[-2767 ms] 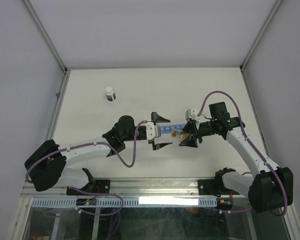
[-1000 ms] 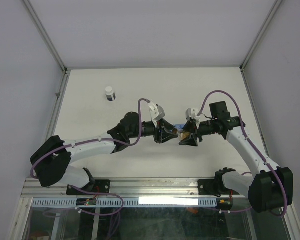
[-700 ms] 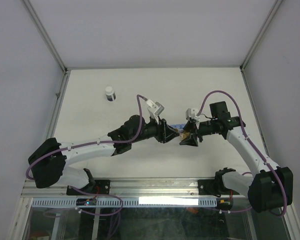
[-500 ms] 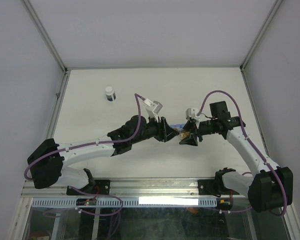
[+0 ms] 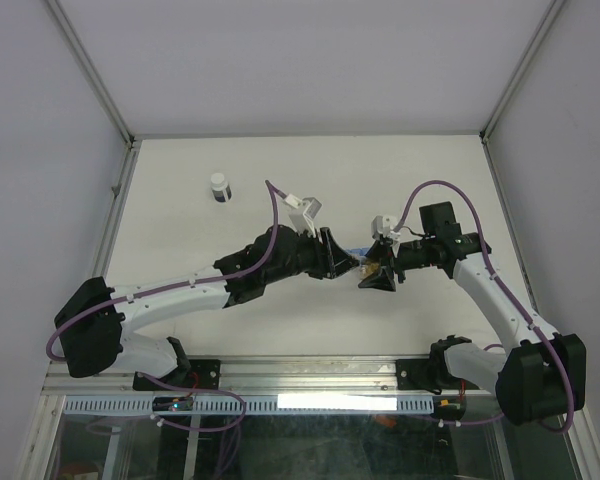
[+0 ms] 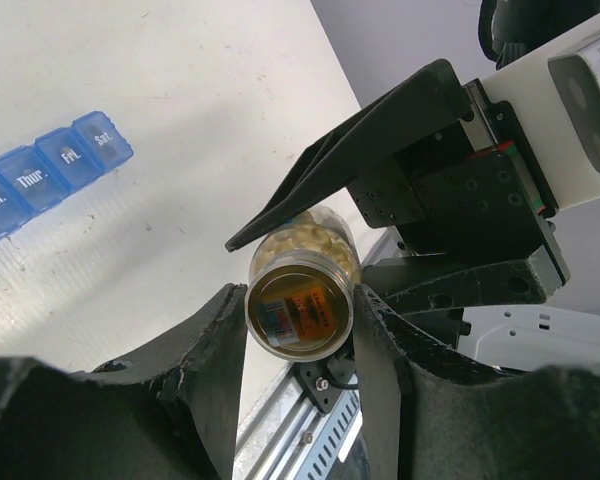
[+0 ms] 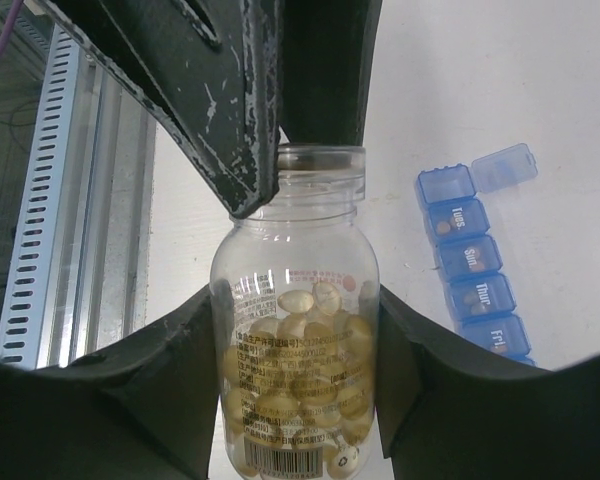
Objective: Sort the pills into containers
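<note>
My right gripper (image 7: 295,335) is shut on the body of a clear bottle (image 7: 296,395). The bottle lies sideways above the table and holds the pills (image 7: 300,360), pale amber capsules. They show from above as an amber cluster (image 5: 364,266). My left gripper (image 6: 300,325) is shut on the bottle's neck end (image 6: 302,308), one finger against each side. The two grippers (image 5: 352,266) meet nose to nose at mid-table. The containers (image 7: 475,265), a blue strip of day-marked compartments, lie on the table under the grippers. One lid stands open, and small brown pills lie in several compartments.
A small white-capped vial (image 5: 219,187) stands apart at the far left of the table. The metal rail of the near edge (image 7: 50,230) runs below the bottle. Part of the blue strip (image 6: 55,170) lies left of the left fingers.
The left arm has reached right, rolled its wrist, and brought its once wide-open jaws in onto the bottle's neck. The right arm and the bottle have stayed put.
</note>
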